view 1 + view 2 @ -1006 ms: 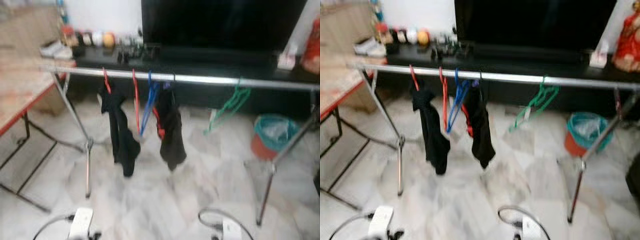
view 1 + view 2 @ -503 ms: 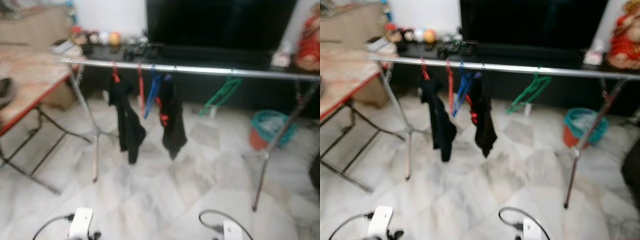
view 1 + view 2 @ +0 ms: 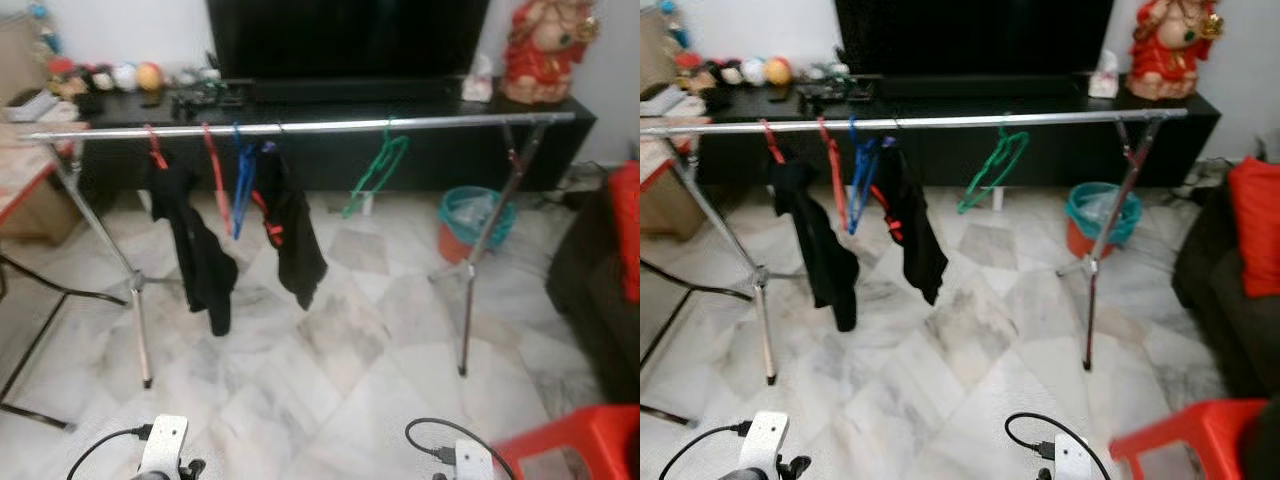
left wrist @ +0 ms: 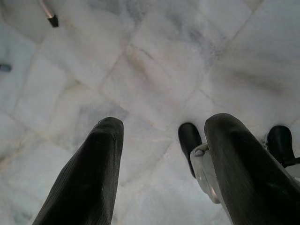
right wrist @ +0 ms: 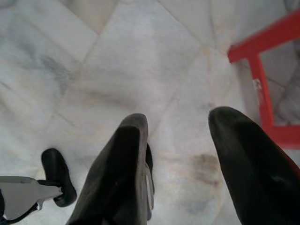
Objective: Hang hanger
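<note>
On steel rail (image 3: 330,126), green wire hanger (image 3: 375,173)

A silver rail (image 3: 940,121) is spanning the room, carrying black garments (image 3: 820,250) on the left and a green hanger (image 3: 992,170) near the middle; a teal bin (image 3: 1095,215) is sitting beyond on the right.

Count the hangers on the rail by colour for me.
Red plastic hangers: 2
Blue plastic hanger: 1
Green plastic hanger: 1
Total: 4 on the silver metal rail; another may be hidden under the black garments.
</note>
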Robot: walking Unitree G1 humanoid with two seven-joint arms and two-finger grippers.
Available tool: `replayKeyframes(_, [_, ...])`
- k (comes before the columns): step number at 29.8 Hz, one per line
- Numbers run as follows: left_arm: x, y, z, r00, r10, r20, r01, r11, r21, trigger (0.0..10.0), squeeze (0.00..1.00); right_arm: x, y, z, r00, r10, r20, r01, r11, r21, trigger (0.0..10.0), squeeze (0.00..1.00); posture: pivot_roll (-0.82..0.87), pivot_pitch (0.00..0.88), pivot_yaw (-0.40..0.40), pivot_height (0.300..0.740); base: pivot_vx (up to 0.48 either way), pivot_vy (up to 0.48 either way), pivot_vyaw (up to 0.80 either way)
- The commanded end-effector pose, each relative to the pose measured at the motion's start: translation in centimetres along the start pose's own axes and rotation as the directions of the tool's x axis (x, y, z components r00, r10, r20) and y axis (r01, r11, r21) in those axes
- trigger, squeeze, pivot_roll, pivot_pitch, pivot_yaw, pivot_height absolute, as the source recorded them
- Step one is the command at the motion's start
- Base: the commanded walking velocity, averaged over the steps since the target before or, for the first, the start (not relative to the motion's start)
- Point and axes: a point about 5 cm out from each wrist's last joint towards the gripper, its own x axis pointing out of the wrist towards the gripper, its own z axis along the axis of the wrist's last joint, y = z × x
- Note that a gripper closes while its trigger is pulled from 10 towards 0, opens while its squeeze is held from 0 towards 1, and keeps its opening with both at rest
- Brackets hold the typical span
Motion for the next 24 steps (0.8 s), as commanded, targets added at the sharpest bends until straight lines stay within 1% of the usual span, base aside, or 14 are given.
replayKeyframes(1, [-0.20, 0.25, -0.92, 1.000, 0.009, -0.028, -0.009, 1.000, -0.004, 10.0, 0.00, 0.00, 0.16, -0.07, 1.000, 0.002, -0.006, -0.002, 1.000, 0.003, 10.0, 0.00, 0.03, 0.001, 0.027, 0.740, 0.000, 0.000, -0.78])
replayKeyframes(4, [-0.20, 0.28, -0.95, 0.999, 0.012, -0.031, -0.013, 1.000, -0.002, 10.0, 0.00, -0.01, 0.26, -0.09, 1.000, 0.006, -0.007, -0.006, 1.000, -0.006, 10.0, 0.00, 0.03, 0.002, 0.026, 0.740, 0.000, 0.000, -0.77])
replayKeyframes(10, [-0.19, 0.27, -0.91, 0.999, 0.006, -0.037, -0.005, 1.000, 0.027, 10.0, 0.00, -0.01, 0.28, -0.08, 1.000, 0.006, -0.007, -0.006, 1.000, -0.009, 10.0, 0.00, 0.03, 0.001, 0.027, 0.740, 0.000, 0.000, -0.77])
replayKeyframes(12, [-0.18, 0.26, -0.89, 0.999, 0.004, -0.038, -0.002, 0.999, 0.037, 10.0, 0.00, -0.01, 0.24, -0.09, 1.000, 0.004, -0.007, -0.004, 1.000, -0.009, 10.0, 0.00, 0.03, 0.001, 0.027, 0.740, 0.000, -0.358, -0.77])
replayKeyframes(14, [-0.19, 0.29, -0.93, 0.999, 0.010, -0.041, -0.008, 0.999, 0.035, 10.0, 0.00, -0.01, 0.24, -0.10, 1.000, 0.004, -0.008, -0.004, 1.000, -0.011, 10.0, 0.00, 0.03, 0.001, 0.027, 0.740, 0.000, -0.375, -0.77])
replayKeyframes(15, [-0.19, 0.30, -0.97, 0.999, 0.012, -0.042, -0.012, 1.000, 0.023, 10.0, 0.00, -0.01, 0.23, -0.09, 1.000, 0.004, -0.008, -0.004, 1.000, -0.011, 10.0, 0.00, 0.03, 0.002, 0.026, 0.740, 0.000, 0.000, -0.77])
replayKeyframes(24, [-0.20, 0.33, -0.99, 0.999, 0.016, -0.042, -0.015, 1.000, 0.025, 10.0, 0.00, 0.00, 0.29, -0.07, 1.000, 0.007, -0.007, -0.007, 1.000, -0.016, 10.0, 0.00, 0.03, 0.003, 0.025, 0.740, 0.000, 0.000, -0.77])
